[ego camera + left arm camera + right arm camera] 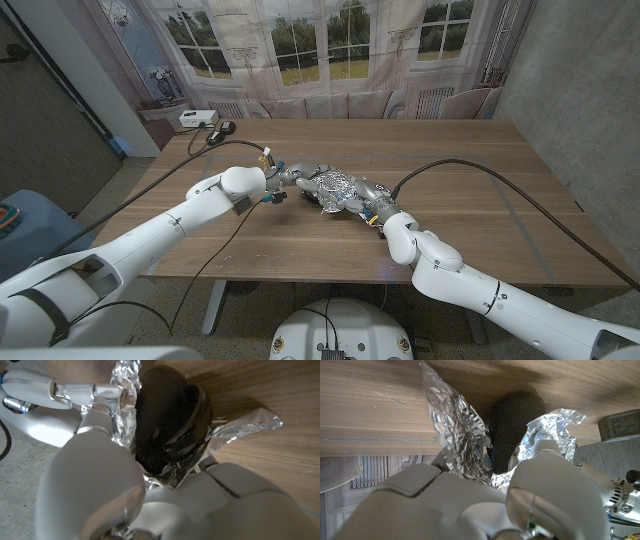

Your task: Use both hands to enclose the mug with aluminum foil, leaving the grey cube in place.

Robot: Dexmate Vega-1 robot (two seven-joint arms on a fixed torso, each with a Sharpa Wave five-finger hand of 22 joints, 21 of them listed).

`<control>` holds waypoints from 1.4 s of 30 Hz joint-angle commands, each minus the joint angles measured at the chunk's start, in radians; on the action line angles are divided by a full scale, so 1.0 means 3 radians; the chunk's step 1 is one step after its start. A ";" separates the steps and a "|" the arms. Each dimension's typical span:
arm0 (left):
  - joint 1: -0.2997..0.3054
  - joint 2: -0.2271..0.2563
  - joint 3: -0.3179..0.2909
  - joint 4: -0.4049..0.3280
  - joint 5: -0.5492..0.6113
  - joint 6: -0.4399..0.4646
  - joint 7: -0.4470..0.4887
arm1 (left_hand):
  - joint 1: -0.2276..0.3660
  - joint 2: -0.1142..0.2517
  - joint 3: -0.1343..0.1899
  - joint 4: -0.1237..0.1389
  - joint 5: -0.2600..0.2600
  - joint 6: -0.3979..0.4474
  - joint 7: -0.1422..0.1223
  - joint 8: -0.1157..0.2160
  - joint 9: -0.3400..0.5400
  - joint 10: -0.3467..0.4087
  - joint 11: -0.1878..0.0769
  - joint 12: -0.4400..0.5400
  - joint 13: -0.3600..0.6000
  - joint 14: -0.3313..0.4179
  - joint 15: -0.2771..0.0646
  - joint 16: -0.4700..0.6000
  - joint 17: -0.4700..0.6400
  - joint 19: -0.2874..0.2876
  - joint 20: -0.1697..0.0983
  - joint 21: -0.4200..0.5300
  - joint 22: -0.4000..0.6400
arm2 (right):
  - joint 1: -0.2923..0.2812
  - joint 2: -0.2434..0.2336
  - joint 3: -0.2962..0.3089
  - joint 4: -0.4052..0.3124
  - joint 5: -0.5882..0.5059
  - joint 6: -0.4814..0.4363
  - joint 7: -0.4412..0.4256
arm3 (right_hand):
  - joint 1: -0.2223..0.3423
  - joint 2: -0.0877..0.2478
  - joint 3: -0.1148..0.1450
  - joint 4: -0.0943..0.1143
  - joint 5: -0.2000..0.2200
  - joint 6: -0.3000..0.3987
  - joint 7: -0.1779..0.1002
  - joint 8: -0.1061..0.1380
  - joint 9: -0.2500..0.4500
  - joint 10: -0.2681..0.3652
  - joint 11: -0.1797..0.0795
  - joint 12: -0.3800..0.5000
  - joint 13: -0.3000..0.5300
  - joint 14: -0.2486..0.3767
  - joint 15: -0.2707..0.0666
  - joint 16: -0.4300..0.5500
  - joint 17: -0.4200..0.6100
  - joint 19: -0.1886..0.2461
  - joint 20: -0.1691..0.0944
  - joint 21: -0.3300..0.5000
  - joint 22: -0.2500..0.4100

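Head view: the mug (338, 188) sits mid-table as a crumpled silver bundle of foil (345, 183), the left hand (283, 176) and right hand (372, 199) pressed to either side — wrapping looks well along.
Left wrist view: the dark, glossy mug (167, 420) is bare on this side; fingers (95, 395) grip creased foil (125, 390) at its edge.
Right wrist view: the right hand (540, 475) is beside stiff, wrinkled foil (455, 435) flaps standing off the mug (512, 425) — closing remains. A grey cube (622, 422) sits nearby.

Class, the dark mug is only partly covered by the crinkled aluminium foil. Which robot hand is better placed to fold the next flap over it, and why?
Probably the right robot hand: a loose flap of crinkled aluminium foil stands by its fingers beside the dark mug.
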 commanded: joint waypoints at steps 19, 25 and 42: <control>-0.0002 0.0108 -0.0018 -0.0150 -0.0088 0.0049 -0.0139 | 0.0055 0.0630 -0.0416 0.0213 0.0005 -0.1055 0.0211 -0.0533 -0.0030 -0.1069 0.0238 -0.0546 0.0016 -0.1274 0.0479 -0.0158 0.0017 -0.0802 0.0258 -0.0361 0.0001 | 0.0041 -0.0095 -0.0033 -0.0122 -0.0127 -0.0129 0.0240 | -0.0257 -0.0048 -0.0326 0.0183 -0.0018 -0.0635 -0.0123 -0.0300 0.0030 -0.0632 0.0041 -0.0260 0.0037 -0.0526 0.0244 -0.0239 0.0041 -0.0575 0.0665 -0.0254 0.0006; 0.0006 0.0122 -0.0032 -0.0164 -0.0102 0.0017 -0.0151 | -0.0079 0.0591 -0.0487 0.0253 0.0014 -0.1276 0.0210 -0.0545 -0.0040 -0.1249 0.0335 -0.0558 0.0017 -0.1451 0.0513 -0.0164 0.0021 -0.0937 0.0299 -0.0371 0.0001 | 0.0048 -0.0111 -0.0036 -0.0161 -0.0121 -0.0178 0.0311 | -0.0280 -0.0065 -0.0392 0.0200 -0.0019 -0.0962 -0.0151 -0.0321 0.0026 -0.0878 0.0128 -0.0276 0.0032 -0.0652 0.0349 -0.0264 0.0046 -0.0694 0.0755 -0.0262 0.0004; 0.0092 0.0144 -0.0174 -0.0178 -0.0306 -0.0167 -0.0121 | -0.0281 0.0537 -0.0591 0.0313 0.0028 -0.1508 0.0193 -0.0528 -0.0051 -0.1537 0.0460 -0.0570 0.0020 -0.1654 0.0565 -0.0156 0.0024 -0.1121 0.0337 -0.0379 0.0001 | -0.0084 -0.0215 0.0208 -0.0249 0.0212 0.0035 0.0238 | -0.0444 -0.0213 -0.0661 0.0277 0.0027 -0.1566 -0.0223 -0.0278 0.0023 -0.1469 0.0232 -0.0267 0.0010 -0.1250 0.0551 -0.0335 0.0040 -0.1193 0.0925 -0.0308 -0.0007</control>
